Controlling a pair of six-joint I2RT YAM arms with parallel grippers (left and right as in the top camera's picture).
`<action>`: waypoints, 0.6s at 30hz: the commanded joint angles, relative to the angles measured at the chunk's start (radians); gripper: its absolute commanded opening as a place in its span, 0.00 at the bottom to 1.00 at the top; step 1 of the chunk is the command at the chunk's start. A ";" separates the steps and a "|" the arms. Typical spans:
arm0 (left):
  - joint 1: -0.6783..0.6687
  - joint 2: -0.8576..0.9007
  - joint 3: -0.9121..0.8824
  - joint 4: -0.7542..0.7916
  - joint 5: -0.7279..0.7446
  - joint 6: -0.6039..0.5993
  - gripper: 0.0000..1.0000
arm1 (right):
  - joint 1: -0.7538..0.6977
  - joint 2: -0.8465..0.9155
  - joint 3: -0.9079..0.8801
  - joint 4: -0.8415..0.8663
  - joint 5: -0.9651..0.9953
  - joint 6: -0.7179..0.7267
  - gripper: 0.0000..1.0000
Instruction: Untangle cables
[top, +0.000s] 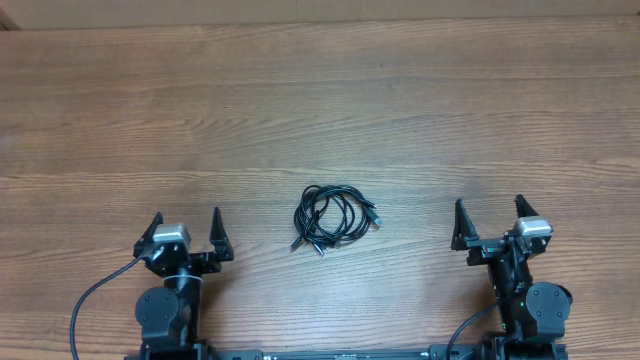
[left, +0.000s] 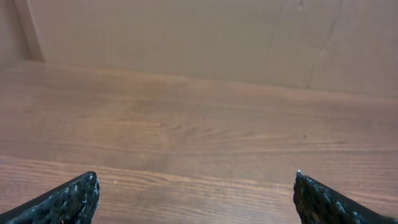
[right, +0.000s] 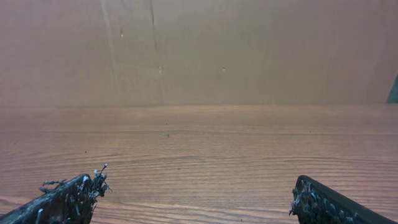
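The cables (top: 335, 217) are found coiled on the table (top: 320, 100), between the left claw (top: 187, 218) and right claw (top: 488, 205), touched by neither. Both claws are spread wide open.

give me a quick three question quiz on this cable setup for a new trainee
1. True or false: the cables lie coiled together in one bundle on the table.
2. Pick one. The left gripper and the right gripper are: A) open and empty, B) shut on a cable, C) shut and empty.
3. Fill in: seen from overhead, the cables lie ___ the two grippers, touching neither.

Key: 1 true; 2 A; 3 between.
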 joint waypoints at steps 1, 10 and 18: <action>0.006 0.017 0.054 -0.068 0.024 0.028 1.00 | 0.001 -0.010 -0.010 0.004 0.009 -0.002 1.00; 0.006 0.144 0.142 -0.122 0.043 0.038 1.00 | 0.001 -0.010 -0.010 0.004 0.009 -0.002 1.00; 0.006 0.343 0.233 -0.131 0.196 0.079 1.00 | 0.001 -0.010 -0.010 0.004 0.009 -0.002 1.00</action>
